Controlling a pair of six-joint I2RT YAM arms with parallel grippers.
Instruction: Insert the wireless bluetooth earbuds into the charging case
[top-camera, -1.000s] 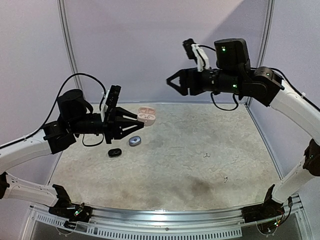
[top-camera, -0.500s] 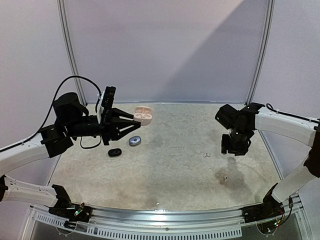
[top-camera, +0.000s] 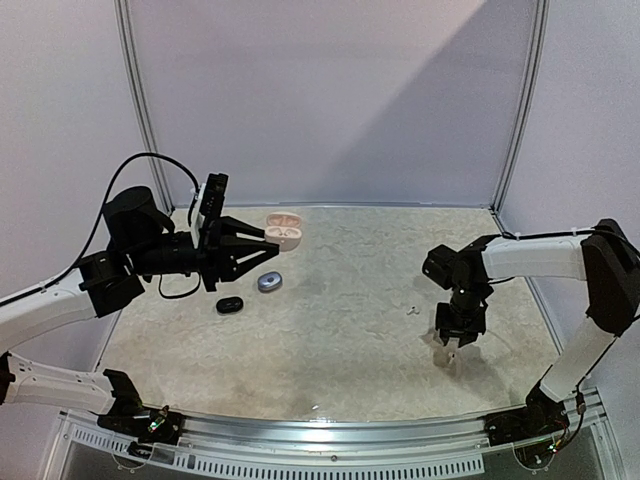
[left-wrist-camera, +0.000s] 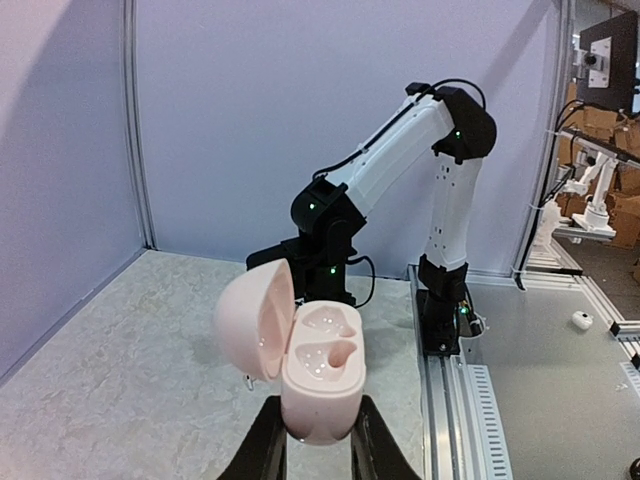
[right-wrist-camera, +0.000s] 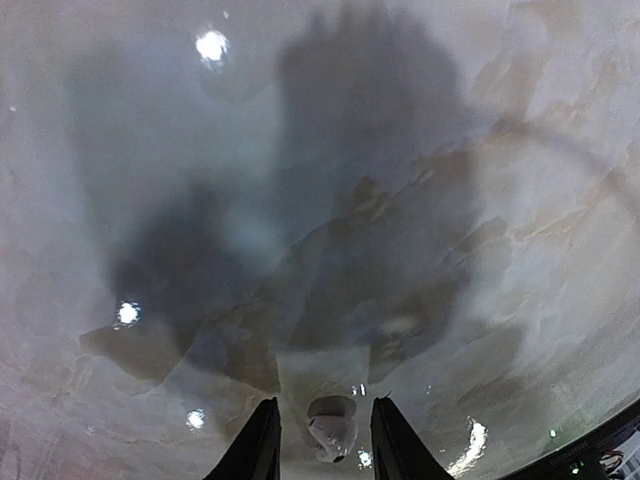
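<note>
**Earbud (right-wrist-camera: 332, 430) between the fingers of the right gripper (right-wrist-camera: 325, 403)**

Top view: the left gripper (top-camera: 275, 243) pinches the open pink case (top-camera: 284, 231); the right gripper points down at the table (top-camera: 350, 340). Left wrist: the case is clamped at the fingertips. Right wrist: the white earbud lies between the spread fingers and touches neither.

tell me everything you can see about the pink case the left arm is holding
The charging case is a pale pink, glossy, pebble-shaped clamshell that looks like smooth plastic. It is open: the domed lid is hinged on the left in the left wrist view and stands roughly upright. The base faces the camera and has two moulded wells, with no earbud visible in them. The left gripper clamps the lower end of the base between its two fingers, holding the case up off the table. Nothing else touches it.
</note>
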